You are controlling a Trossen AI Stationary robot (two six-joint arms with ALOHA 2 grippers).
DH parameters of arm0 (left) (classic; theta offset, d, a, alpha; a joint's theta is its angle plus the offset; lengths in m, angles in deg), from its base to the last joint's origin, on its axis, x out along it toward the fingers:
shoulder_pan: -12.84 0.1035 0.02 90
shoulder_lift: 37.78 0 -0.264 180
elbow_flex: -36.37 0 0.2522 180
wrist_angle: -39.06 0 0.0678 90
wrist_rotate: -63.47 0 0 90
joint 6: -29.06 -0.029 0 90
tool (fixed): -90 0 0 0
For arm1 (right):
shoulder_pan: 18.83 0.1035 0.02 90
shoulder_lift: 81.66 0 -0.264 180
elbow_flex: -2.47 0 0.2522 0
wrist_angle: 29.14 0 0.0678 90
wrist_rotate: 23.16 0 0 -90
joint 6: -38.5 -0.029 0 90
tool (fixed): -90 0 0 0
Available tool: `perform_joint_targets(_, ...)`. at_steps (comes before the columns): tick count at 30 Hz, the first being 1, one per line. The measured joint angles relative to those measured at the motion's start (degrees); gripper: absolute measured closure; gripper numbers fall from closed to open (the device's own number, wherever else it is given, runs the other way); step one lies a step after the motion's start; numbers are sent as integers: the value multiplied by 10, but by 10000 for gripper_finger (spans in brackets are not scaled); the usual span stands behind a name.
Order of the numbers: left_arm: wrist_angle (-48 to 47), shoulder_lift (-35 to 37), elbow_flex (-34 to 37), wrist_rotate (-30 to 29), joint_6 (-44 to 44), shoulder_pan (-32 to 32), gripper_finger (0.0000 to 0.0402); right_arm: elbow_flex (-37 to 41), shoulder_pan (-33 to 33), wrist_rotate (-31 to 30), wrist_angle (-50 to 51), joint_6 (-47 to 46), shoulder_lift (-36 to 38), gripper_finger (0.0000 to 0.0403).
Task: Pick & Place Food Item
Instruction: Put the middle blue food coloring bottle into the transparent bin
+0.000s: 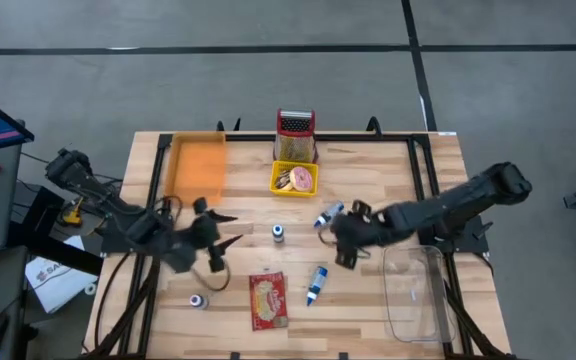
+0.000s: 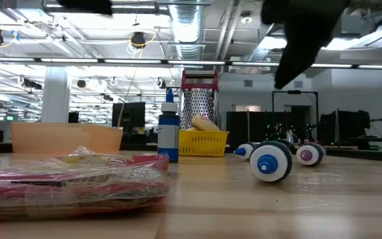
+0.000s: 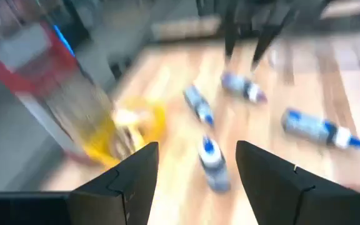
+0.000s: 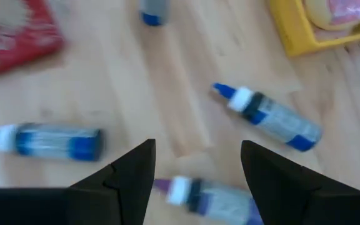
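Note:
A yellow basket (image 1: 294, 179) with food items, among them a pink-iced donut (image 1: 302, 179), stands at the table's far middle in front of a grater (image 1: 295, 135). A red food packet (image 1: 267, 300) lies flat near the front edge. My left gripper (image 1: 230, 228) hovers open left of centre, above the table, pointing toward an upright blue-capped bottle (image 3: 212, 162); nothing is between its fingers (image 3: 197, 156). My right gripper (image 1: 345, 240) hovers open right of centre, slanting down over lying bottles (image 4: 269, 115), and it too has nothing between its fingers (image 4: 197, 156).
Blue bottles lie scattered mid-table (image 1: 328, 214), (image 1: 315, 284), and one stands upright (image 1: 278, 232). A small one stands near the front left (image 1: 198, 300). An orange tray (image 1: 198, 165) sits far left and a clear container (image 1: 418, 295) at the near right.

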Motion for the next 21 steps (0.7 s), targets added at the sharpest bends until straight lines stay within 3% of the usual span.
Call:
perform_joint_targets(2, -13, -15, 11, 71, 39, 30, 192, 0, 41, -22, -1, -25, 9, 175)
perform_joint_targets(4, -7, -34, 27, 102, 47, 44, 192, 0, 78, -54, -3, -48, 18, 175)
perform_joint_targets(12, 172, -129, 86, 166, -16, 94, 174, 0, 165, -149, -45, -84, 22, 175)
perform_joint_targets(21, 306, -208, 88, 218, -131, 186, 154, 0, 182, -181, -74, -73, 22, 175)
